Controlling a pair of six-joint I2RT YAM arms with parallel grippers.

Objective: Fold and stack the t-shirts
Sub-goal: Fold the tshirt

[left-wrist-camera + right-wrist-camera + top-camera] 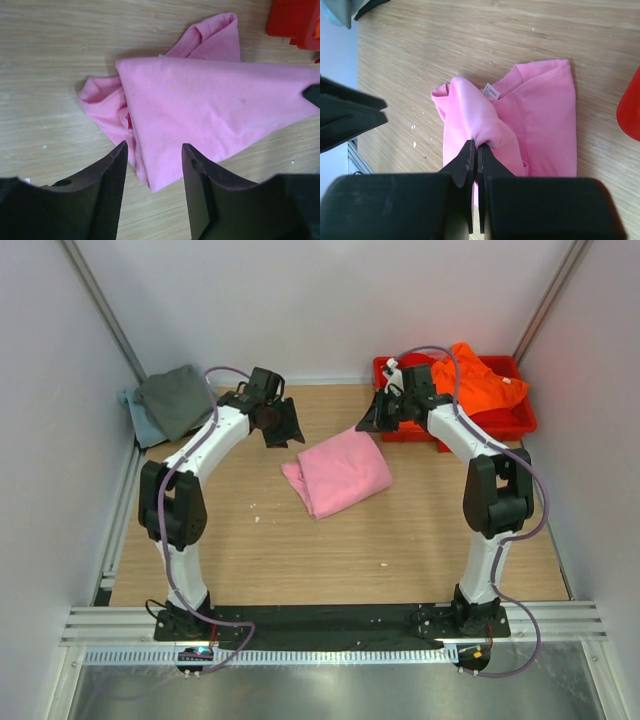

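pink t-shirt (pixel 337 472): I see it lying part-folded on the worktop (pixel 250 540), about midway between the two arms, and I place everything else from it
fold: from the left wrist camera I get a smooth flat panel on top, with bunched cloth sticking out from under it on two sides; the right wrist camera shows me a small white label (pixel 490 91) at the neck
left gripper (pixel 154 150): jaws parted with a clear gap and nothing between them; it hangs over the edge of the pink t-shirt, and in the top view it sits just beyond the shirt's far left corner
right gripper (pixel 476 150): fingers pressed together on a ridge of pink cloth that is drawn up to their tips, so I read it as pinching the pink t-shirt; in the top view it is at the shirt's far right corner
orange t-shirt (pixel 480 380): heaped unfolded in the red tray (pixel 510 422), beyond and to the right of the pink t-shirt, well apart from it
dark grey t-shirt (pixel 178 398): beyond and to the left of the pink t-shirt, by the wall, well apart from it
pale blue-grey t-shirt (pixel 138 418): under the dark grey t-shirt, only its left edge showing to me
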